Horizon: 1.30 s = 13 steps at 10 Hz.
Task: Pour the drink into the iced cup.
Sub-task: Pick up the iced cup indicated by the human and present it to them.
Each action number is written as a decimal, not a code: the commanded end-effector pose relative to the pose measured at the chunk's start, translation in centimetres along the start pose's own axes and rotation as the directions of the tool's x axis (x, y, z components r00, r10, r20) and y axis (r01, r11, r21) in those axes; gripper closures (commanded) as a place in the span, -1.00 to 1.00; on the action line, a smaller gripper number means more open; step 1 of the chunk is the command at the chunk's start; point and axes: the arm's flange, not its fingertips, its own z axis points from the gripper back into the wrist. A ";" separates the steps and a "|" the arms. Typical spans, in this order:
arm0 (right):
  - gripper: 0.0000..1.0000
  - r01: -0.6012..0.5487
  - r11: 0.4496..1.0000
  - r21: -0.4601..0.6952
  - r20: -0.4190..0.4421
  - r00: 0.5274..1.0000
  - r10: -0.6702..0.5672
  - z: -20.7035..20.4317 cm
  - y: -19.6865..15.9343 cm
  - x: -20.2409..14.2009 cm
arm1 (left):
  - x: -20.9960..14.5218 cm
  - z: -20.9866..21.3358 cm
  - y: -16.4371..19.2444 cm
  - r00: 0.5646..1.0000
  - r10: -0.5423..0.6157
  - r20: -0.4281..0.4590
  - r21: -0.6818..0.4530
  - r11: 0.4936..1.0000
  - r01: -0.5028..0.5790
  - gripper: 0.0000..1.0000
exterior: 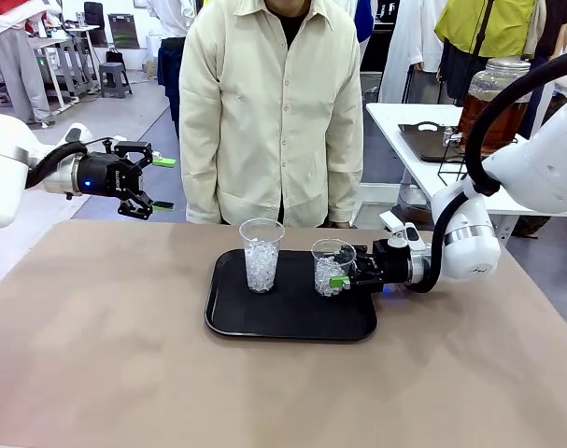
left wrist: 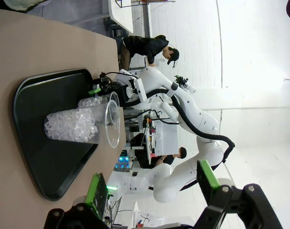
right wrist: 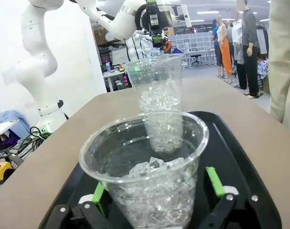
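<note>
Front view: right gripper (exterior: 344,278) sat low at the right end of the tray (exterior: 264,327), jaws either side of the short cup (exterior: 333,268). Pressing or just straddling, cannot tell. Tall cup (exterior: 262,254) stood upright just left of it on the same tray, and both held ice. Left gripper (exterior: 145,183) hung in the air well to the left, jaws wide, empty. The drink (exterior: 509,126), amber, sat in the jar (exterior: 503,77) on a white table (exterior: 390,121) behind and to the right, well apart from both cups. The jar was upright, long axis vertical. The right arm was nearer, so the cup probably has to go to the jar. Person (exterior: 274,112) stood at the far edge of the tan surface (exterior: 96,355).

Left wrist view (rolled): own jaws spread wide at the bottom with nothing between. The tall cup (left wrist: 82,125) was nearest on the tray (left wrist: 35,95), with the short cup and right gripper (left wrist: 104,88) beyond.

Right wrist view: the short cup (right wrist: 149,181) sat between the green pads (right wrist: 215,181), a thin gap seeming to show on one side. Tall cup (right wrist: 159,95) was just behind, the left gripper (right wrist: 156,19) far off. Room was busy, with other tables and people.
</note>
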 end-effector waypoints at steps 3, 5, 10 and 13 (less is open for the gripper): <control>-0.62 0.020 1.000 0.007 -0.005 1.000 -0.020 -1.1 -1.0 0.4 | 0.0 0.0 -0.2 1.000 0.010 0.011 -0.007 1.000 -0.010 -1.00; -0.62 0.035 0.999 0.024 0.006 0.999 -0.035 -0.7 -0.8 0.5 | 0.0 0.0 -0.2 1.000 0.010 0.011 -0.007 1.000 -0.010 -1.00; -0.62 0.040 0.999 0.037 0.042 0.998 -0.041 0.1 -0.2 3.0 | 0.0 0.0 -0.2 1.000 0.010 0.011 -0.007 1.000 -0.010 -1.00; -0.62 -0.033 0.998 0.044 0.051 0.998 0.031 0.6 -0.1 6.5 | 0.0 0.0 -0.2 1.000 0.010 0.011 -0.007 1.000 -0.010 -1.00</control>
